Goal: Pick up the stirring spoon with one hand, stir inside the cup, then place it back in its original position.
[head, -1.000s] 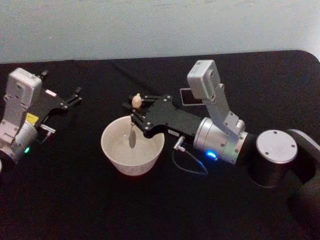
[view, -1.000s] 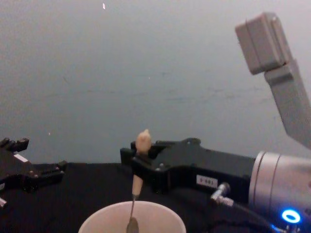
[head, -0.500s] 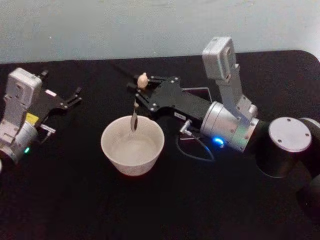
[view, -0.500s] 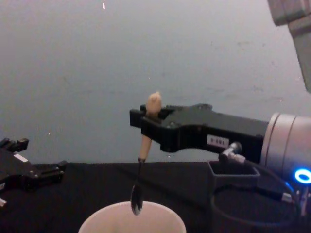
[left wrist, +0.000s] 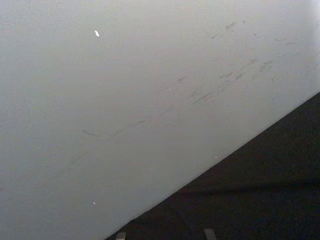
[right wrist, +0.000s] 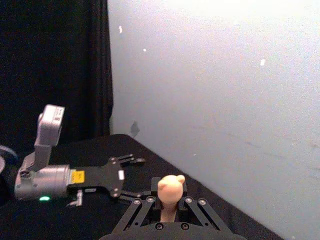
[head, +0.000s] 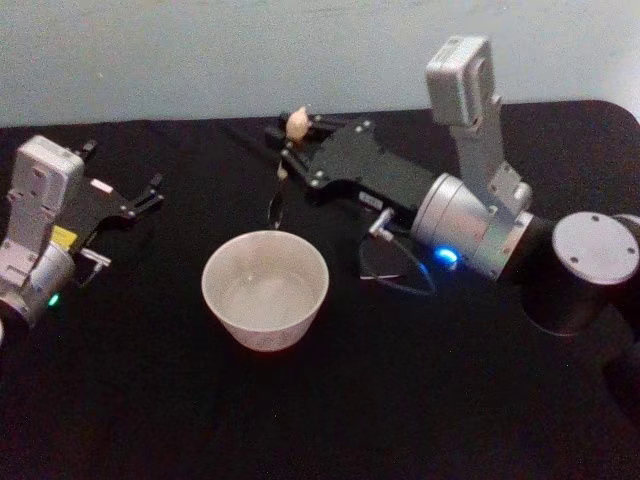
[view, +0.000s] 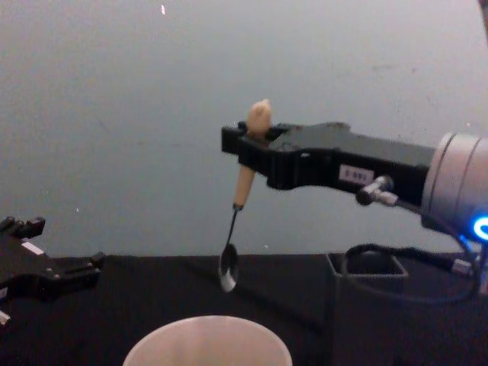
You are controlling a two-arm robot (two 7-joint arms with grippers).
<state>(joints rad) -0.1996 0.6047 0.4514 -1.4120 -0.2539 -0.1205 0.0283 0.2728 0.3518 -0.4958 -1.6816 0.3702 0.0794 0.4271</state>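
black tabletop (head: 150, 400), left pincer (head: 122, 168) open; right pincer (view: 244, 149) clamps the stirring spoon (view: 244, 187), mid-handle hidden, above the cup (head: 265, 325).

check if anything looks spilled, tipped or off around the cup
Nothing stands out. The cup sits upright on the black table with no spill around it. The stirring spoon hangs nearly upright from the right tool, above and behind the cup. The left tool is parked open at the left.

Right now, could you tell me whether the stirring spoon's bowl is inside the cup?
No, the stirring spoon hangs from the right gripper with its bowl above the cup's rim.
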